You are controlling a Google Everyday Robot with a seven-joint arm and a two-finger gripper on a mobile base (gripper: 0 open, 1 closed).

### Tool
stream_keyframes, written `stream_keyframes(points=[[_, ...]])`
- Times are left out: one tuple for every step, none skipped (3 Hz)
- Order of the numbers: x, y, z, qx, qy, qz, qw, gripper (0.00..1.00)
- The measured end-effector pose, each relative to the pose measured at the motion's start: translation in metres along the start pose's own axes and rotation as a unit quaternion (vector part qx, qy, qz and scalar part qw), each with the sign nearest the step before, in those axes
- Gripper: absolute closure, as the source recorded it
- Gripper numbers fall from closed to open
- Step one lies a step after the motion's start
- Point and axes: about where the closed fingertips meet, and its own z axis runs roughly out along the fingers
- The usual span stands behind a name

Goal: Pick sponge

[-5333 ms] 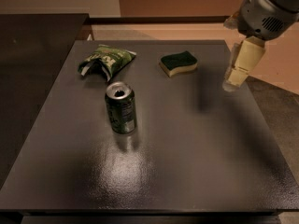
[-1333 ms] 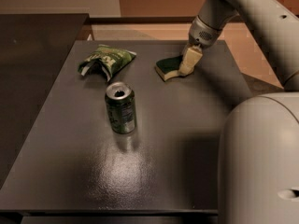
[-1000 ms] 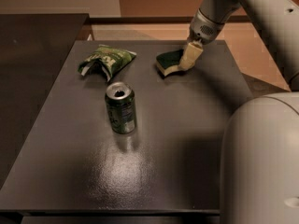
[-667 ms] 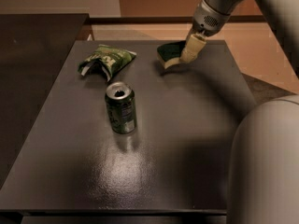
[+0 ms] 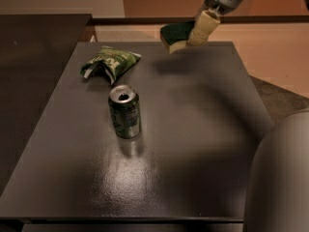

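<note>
the fingers (image 5: 203, 27) are closed on the sponge (image 5: 175, 36) and hold it in the air, clear of the surface (image 5: 193, 129), beyond the can (image 5: 125, 112) and to its right. a soft shadow lies on the surface under the sponge, so i read it as properly lifted, not dragging.

what worries me from here is the grip. the hold looks to be on one end only, with most of the pad sticking out unsupported on the can's side. foam gives under pressure, so i judge that a quick swing or a jolt of the arm could let it pivot or squirm out. if it drops, it lands on the part of the surface beyond the can. it is also near the far edge, so it could bounce off where i would lose sight of it. the snack bag (image 5: 108, 63), beyond the can and to its left, and the can itself are well apart from the sponge. i see little risk of knocking either unless the arm sweeps low across them.

as for the sponge and the fingers: the pale finger i can see lies across the end of the sponge farthest from the can, touching it. the other finger is hidden behind the pad. the dark green face points up and towards me, the yellow foam shows along the lower edge, and the pad hangs tilted rather than level.
</note>
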Motion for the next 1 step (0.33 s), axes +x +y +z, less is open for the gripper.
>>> stream_keyframes(points=[[0.0000, 0.0000, 0.0000, 0.000, 0.000, 0.000, 1.0000, 1.00]])
